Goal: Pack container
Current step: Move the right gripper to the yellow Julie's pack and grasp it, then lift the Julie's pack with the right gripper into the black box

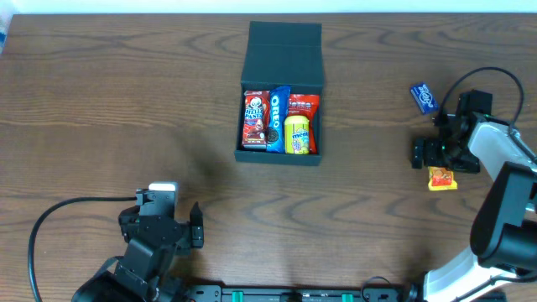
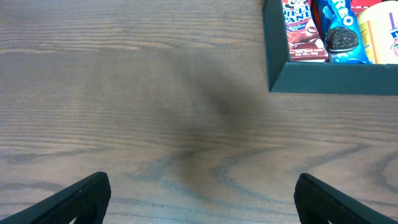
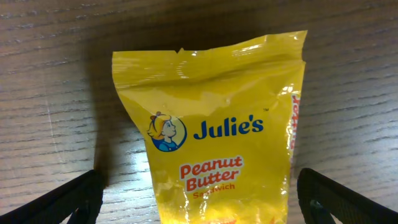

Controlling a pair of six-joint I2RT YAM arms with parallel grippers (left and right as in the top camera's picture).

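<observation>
Partway: four snacks inside open container. Outstanding on table: yellow Julie's packet, blue packet. Right jaws released, straddling yellow packet; left jaws released, empty.

The bench was dark brown wood with long, wavy grain running across its width, and it filled almost the whole view. Beyond its far edge showed a thin pale strip, too narrow to identify. The light was soft and even; a blurred shadow lay on the surface.
</observation>
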